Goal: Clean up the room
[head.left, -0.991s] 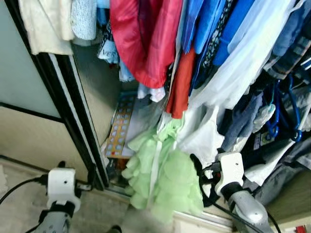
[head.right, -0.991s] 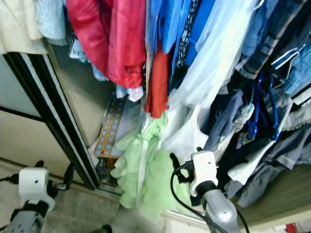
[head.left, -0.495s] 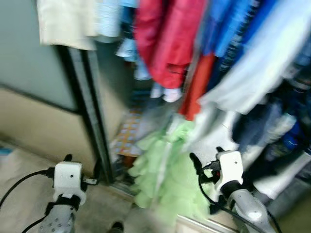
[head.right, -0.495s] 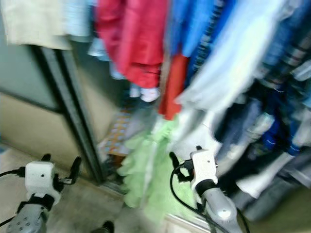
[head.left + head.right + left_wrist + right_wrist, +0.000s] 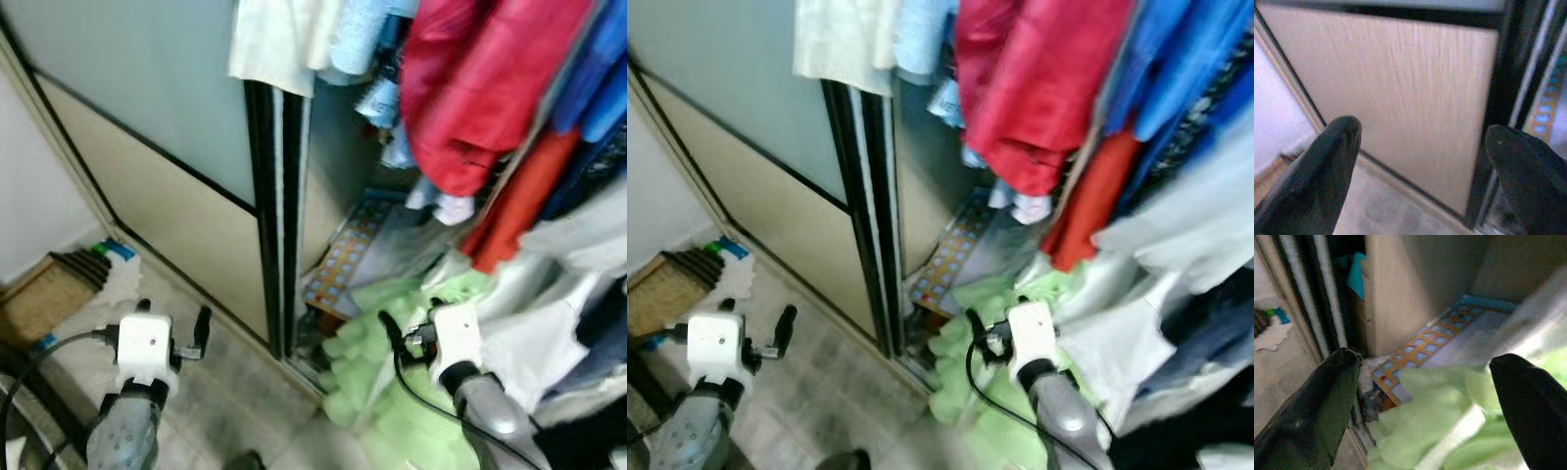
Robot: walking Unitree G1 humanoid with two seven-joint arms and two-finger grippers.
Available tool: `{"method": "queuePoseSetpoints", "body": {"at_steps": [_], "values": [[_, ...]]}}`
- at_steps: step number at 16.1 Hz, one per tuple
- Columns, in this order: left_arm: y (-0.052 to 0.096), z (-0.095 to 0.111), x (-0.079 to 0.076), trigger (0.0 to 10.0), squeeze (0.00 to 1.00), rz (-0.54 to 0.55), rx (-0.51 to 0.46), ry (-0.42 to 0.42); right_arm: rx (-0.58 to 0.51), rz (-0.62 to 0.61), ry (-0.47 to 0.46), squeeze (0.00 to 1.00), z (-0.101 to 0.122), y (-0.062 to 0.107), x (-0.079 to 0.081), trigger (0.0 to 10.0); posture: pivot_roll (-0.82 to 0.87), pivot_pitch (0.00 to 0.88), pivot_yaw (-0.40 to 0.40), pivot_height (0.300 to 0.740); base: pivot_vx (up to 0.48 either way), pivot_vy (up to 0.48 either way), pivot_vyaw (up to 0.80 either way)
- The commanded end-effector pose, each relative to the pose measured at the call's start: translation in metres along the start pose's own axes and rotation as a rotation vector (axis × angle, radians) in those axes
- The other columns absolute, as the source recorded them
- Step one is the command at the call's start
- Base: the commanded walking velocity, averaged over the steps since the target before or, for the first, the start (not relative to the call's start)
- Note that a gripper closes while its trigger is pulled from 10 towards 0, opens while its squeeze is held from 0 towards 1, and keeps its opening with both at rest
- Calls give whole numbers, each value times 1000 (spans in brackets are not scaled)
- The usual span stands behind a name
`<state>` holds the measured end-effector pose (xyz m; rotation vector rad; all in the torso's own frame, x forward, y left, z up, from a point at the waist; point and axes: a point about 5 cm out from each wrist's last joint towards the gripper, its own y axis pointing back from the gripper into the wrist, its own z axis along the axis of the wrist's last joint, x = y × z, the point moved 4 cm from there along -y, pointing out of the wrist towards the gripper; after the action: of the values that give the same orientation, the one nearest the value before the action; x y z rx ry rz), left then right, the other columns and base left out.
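Nearest, the left claw [image 5: 203, 328] is hanging over the grey tiled floor [image 5: 225, 411], fingers spread wide and holding nothing. The right claw [image 5: 1425, 396] — also wide open and empty — is hovering just above a pale green garment [image 5: 392, 382] spilling out of the wardrobe's bottom. Behind it a checked sheet [image 5: 343, 264] is lying — no writing is readable. Beyond, the sliding door [image 5: 147, 127] is standing beside hanging red clothes [image 5: 480, 98].

Both eye views are looking down from head height at the open wardrobe, sharing its sliding door [image 5: 277, 196]; each wrist view is peering close between its own black fingers.
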<state>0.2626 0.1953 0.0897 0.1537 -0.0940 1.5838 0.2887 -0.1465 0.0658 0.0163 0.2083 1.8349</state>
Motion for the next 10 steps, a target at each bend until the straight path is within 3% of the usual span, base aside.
{"method": "queuePoseSetpoints", "body": {"at_steps": [1, 7, 10], "values": [[1, 0, 0, 10000, 0, 16, 3, 8, 13, -20, 8, 0, -4, 5, -8, 10000, -53, 131, -84, 740, 0, 0, 0], [-3, -17, -12, 10000, 0, -5, 38, 6, 48, 33, 70, 0, -16, -2, -1, 10000, -72, 63, -114, 740, 0, 0, 0], [-9, -22, -10, 10000, 0, -16, 49, 1, 41, -1, -5, 0, -20, -4, -2, 10000, -44, 9, -63, 740, 0, 0, 0]]}}
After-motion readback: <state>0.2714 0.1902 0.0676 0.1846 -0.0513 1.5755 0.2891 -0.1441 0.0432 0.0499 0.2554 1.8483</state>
